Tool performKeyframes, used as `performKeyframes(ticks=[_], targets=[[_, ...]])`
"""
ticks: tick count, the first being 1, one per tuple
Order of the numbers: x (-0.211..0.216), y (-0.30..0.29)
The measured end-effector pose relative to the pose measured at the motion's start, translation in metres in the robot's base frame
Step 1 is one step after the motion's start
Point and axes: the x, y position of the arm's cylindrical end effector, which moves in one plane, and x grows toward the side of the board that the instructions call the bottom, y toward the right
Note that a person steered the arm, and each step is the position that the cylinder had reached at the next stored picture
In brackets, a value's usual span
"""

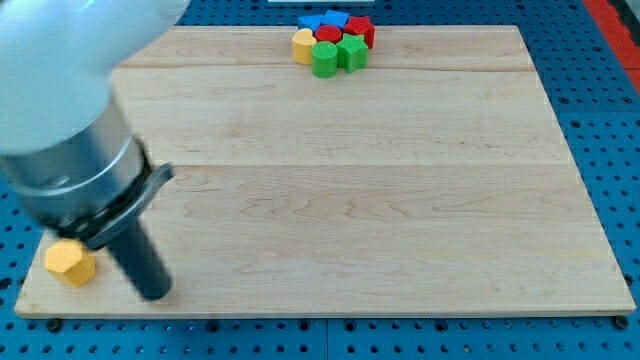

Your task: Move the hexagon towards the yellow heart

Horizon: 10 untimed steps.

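Rod: dark, straight, hangs from big pale arm housing at view's left; nearest thing to camera. Tip [152, 293] rests on board near bottom-left corner.
Claw: none fitted; rod only, so nothing opens, closes or holds.
Yellow hexagon [70, 263]: task's thing; sits at board's bottom-left edge, just left of tip. Contact w/ rod: cannot tell, looks barely apart.
Yellow heart [303, 45]: at view's top, centre-left of cluster, near board's far edge.
Cluster: packed touching or nearly so; green cylinder [324, 59] just right of heart, green block [351, 53] beside it, red blocks [345, 33] behind, blue blocks [323, 20] at very top, partly off far edge. Exact shapes of red/blue: too small to tell.
Board [400, 200]: pale wood, on blue perforated base.
Progress: approx. nil; hexagon and heart well apart, nearly full board depth but only about half its width between them.
Left to do: judged, tip stands on hexagon's right, wrong side for push; needs to go round to lower-left of hexagon, then drive it up-right.
Risk: hexagon at board edge, little room behind it; may slip off.
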Motion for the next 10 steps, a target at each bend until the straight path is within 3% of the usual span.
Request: performKeyframes(ticks=[2,3,5,8,10], targets=[[0.007,-0.105],[-0.007,-0.112],[-0.011,-0.05],[-0.083,-0.073],[-0.109,-0.018]])
